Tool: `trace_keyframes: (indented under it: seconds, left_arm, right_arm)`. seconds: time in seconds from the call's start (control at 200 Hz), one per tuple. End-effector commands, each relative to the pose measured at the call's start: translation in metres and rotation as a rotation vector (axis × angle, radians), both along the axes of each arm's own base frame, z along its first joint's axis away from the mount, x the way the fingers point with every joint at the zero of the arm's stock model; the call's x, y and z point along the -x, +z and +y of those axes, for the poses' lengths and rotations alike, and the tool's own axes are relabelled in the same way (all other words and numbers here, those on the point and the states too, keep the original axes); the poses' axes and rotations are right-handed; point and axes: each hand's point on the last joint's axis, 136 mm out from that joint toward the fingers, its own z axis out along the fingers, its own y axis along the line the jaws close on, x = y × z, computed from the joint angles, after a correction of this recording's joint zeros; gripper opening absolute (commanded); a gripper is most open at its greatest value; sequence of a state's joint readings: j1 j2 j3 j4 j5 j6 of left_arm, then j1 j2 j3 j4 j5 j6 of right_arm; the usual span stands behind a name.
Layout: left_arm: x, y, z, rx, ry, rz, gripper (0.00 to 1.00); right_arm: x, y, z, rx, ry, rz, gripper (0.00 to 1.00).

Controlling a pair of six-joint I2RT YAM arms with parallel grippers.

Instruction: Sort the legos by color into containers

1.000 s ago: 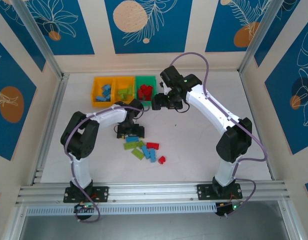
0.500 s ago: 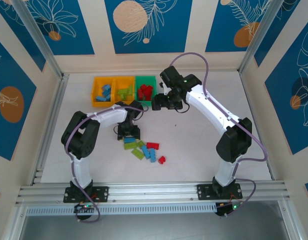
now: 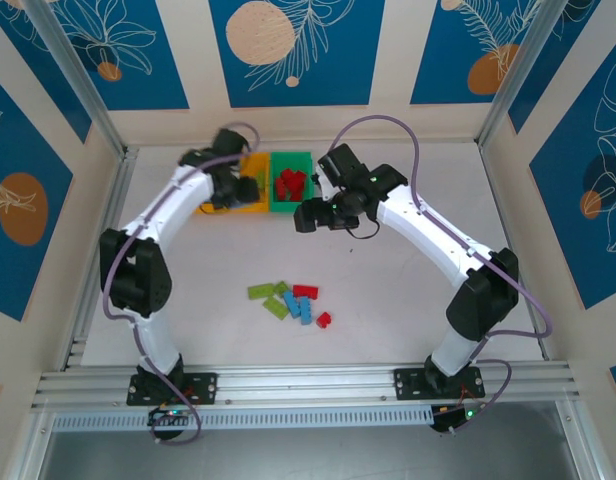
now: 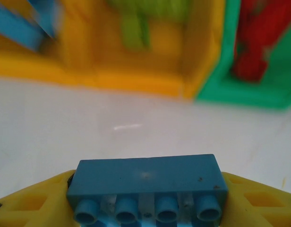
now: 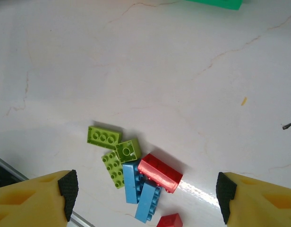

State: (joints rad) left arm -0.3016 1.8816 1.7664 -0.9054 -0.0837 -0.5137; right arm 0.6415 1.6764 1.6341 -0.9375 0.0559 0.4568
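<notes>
My left gripper (image 3: 231,188) is clamped on a blue brick (image 4: 146,176), studs facing the wrist camera, close to the front wall of the orange-yellow bin (image 4: 136,82) that holds light green bricks (image 4: 136,23). Just right of it stands the green bin (image 3: 291,158) with red bricks (image 3: 289,183) inside. My right gripper (image 3: 306,215) hangs empty with its jaws wide apart above the table (image 3: 408,300), looking down on the loose pile (image 5: 136,172) of green, blue and red bricks.
</notes>
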Motion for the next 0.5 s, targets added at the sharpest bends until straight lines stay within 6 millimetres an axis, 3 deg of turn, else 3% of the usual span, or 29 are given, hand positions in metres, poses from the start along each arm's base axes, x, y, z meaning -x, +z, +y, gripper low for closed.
trace_keyframes:
  seconds: [0.0, 0.15, 0.285, 0.395, 0.495]
  left_arm:
    - [-0.038, -0.005, 0.052, -0.043, 0.12, -0.005, 0.56]
    - [-0.09, -0.007, 0.082, -0.019, 0.207, -0.052, 0.56]
    - [-0.122, -0.009, 0.095, 0.015, 0.245, -0.079, 0.6]
    - [-0.135, -0.012, 0.101, 0.022, 0.26, -0.089, 0.71]
    - [-0.134, -0.005, 0.106, 0.037, 0.269, -0.094, 0.83]
  right_arm:
    - [-0.001, 0.003, -0.005, -0.009, -0.041, -0.011, 0.79]
    - [-0.006, 0.004, -0.011, 0.005, -0.066, -0.022, 0.79]
    - [-0.009, 0.005, -0.013, 0.0, -0.078, -0.025, 0.79]
    - [-0.011, 0.005, -0.015, 0.001, -0.084, -0.029, 0.79]
    - [-0.012, 0.005, -0.014, -0.003, -0.081, -0.026, 0.8]
